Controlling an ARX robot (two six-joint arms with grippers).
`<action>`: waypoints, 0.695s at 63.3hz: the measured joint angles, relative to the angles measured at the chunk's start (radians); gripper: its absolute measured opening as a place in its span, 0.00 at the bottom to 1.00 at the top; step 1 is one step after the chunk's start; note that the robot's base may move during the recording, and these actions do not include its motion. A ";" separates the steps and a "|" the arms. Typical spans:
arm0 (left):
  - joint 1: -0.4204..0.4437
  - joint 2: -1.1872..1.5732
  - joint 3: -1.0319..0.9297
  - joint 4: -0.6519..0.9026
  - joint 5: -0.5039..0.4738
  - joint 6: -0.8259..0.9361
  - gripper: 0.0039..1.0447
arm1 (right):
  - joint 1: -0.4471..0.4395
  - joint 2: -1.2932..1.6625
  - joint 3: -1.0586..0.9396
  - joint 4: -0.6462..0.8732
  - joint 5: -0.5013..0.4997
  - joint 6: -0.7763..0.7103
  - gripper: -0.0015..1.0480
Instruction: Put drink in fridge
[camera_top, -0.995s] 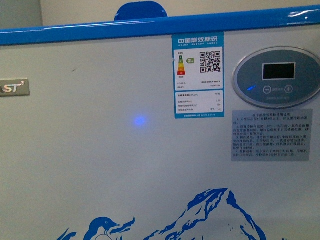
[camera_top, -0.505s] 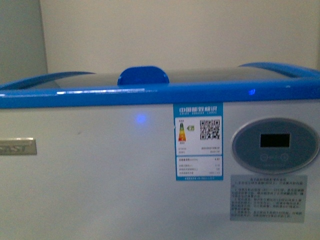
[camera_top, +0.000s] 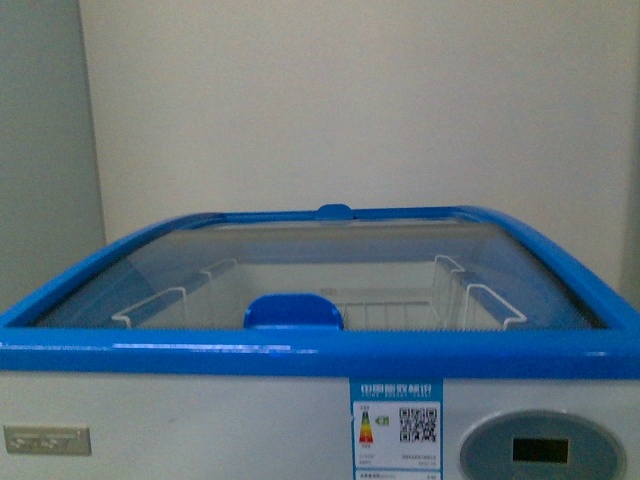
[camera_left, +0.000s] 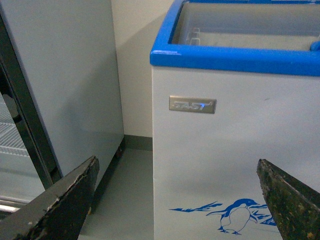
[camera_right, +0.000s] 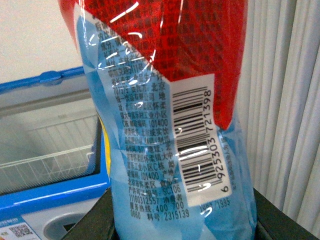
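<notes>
Front view: soft, even indoor light, cool cast; whole frame mildly blurred; thin glare streak along fridge (camera_top: 200, 356) rim; sticker (camera_top: 396, 428) print unreadable.
Left wrist view: diffuse light; badge (camera_left: 192, 105) fairly sharp; shade on floor (camera_left: 127, 200) beside cooler (camera_left: 65, 75).
Right wrist view: drink (camera_right: 145, 150) bright, white glints on its film; barcode (camera_right: 192, 135) legible; background fridge soft.

SAST on fridge (camera_left: 235, 145), 6925303721398 on drink (camera_right: 165, 115) (barcode)

We see our left pincer (camera_left: 176, 161) spread wide before the white chest freezer (camera_left: 235, 150) with its blue rim (camera_left: 225, 57), silver nameplate (camera_left: 192, 104) and penguin decal (camera_left: 239, 220); a grey cooler (camera_left: 65, 75) stands beside it.
</notes>
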 joint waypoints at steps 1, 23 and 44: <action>0.000 0.000 0.000 0.000 -0.001 0.000 0.92 | 0.000 0.000 0.000 0.000 0.000 0.000 0.40; 0.000 0.000 0.000 0.000 0.000 0.000 0.92 | 0.000 0.000 0.000 0.001 0.000 0.000 0.40; 0.032 0.720 0.225 0.381 0.274 -0.080 0.92 | -0.001 0.000 0.000 0.001 0.000 0.000 0.40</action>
